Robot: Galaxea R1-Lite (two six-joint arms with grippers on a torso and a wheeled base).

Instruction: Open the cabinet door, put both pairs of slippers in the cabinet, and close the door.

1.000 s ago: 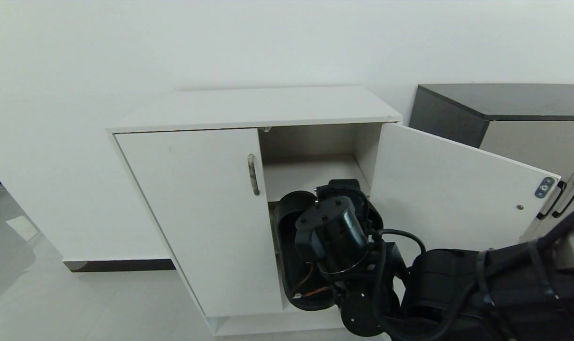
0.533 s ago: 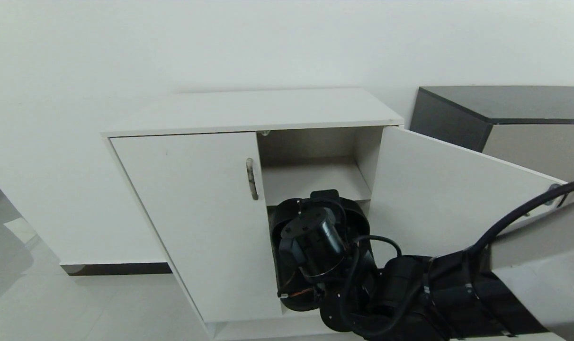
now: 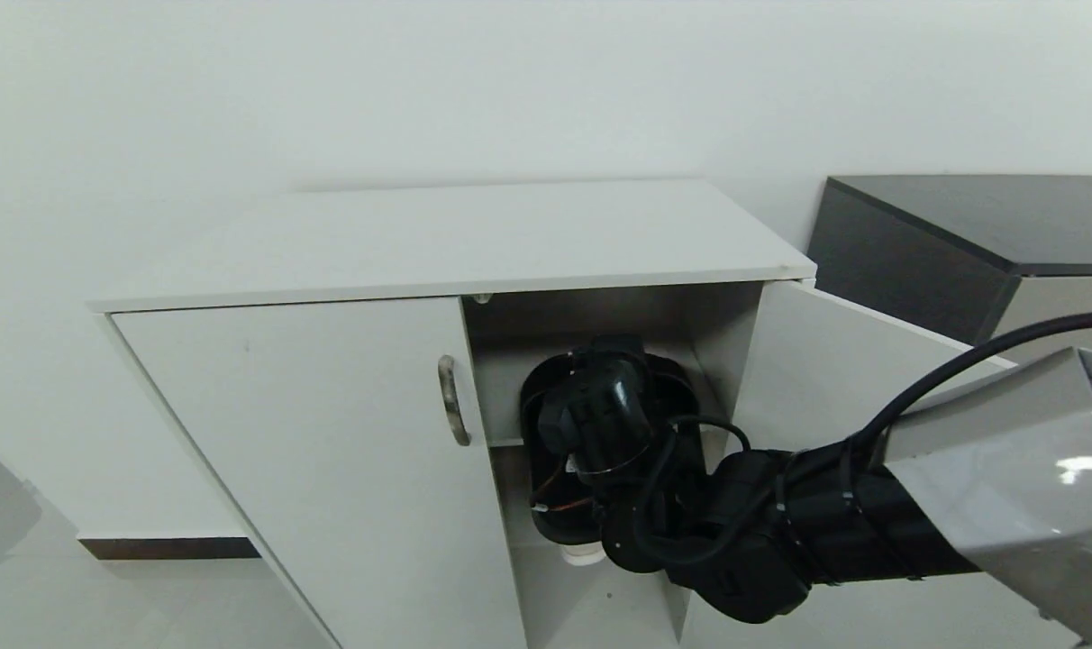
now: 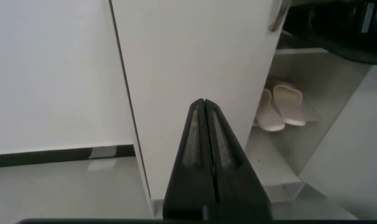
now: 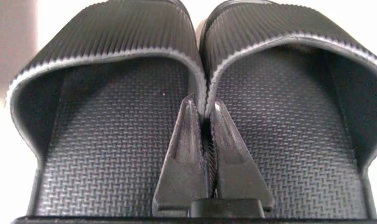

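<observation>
The black slippers (image 5: 114,143) had ribbed straps and diamond-textured soles. The other slippers (image 4: 279,107) were pale cream. The cabinet (image 3: 474,236) was plain white with a silver handle (image 3: 452,402). The cupboard (image 3: 897,261) on the right was dark grey.

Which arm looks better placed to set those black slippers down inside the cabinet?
The right. The right gripper is shut on the black slippers, at the open side of the cabinet. The left gripper hangs shut and empty outside the closed door.
</observation>
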